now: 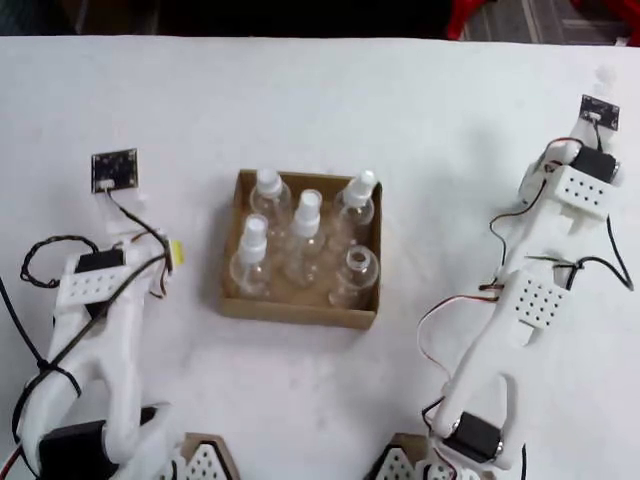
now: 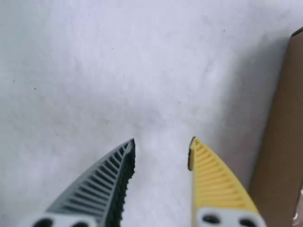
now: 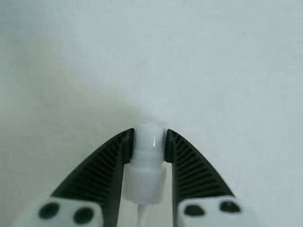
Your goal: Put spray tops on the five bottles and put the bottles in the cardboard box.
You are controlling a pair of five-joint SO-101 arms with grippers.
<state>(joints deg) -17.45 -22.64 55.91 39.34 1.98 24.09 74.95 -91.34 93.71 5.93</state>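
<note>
The cardboard box (image 1: 300, 308) stands mid-table with five clear bottles upright inside. Two at the back (image 1: 268, 195), (image 1: 307, 215) one in the middle, (image 1: 357, 200) and one at the front left (image 1: 250, 255) wear white spray tops. The front-right bottle (image 1: 357, 270) has a bare neck. My left gripper (image 2: 162, 146) hangs open over bare table, nothing between its grey and yellow fingers, with the box wall (image 2: 284, 142) just beside the yellow one. My right gripper (image 3: 149, 137) is shut on a white spray top (image 3: 147, 161), held low over the table at the far right.
The white table (image 1: 430, 120) surrounds the box on every side. The left arm (image 1: 100, 290) stands left of the box and the right arm (image 1: 575, 185) stretches toward the far right corner. Both arm bases sit at the front edge.
</note>
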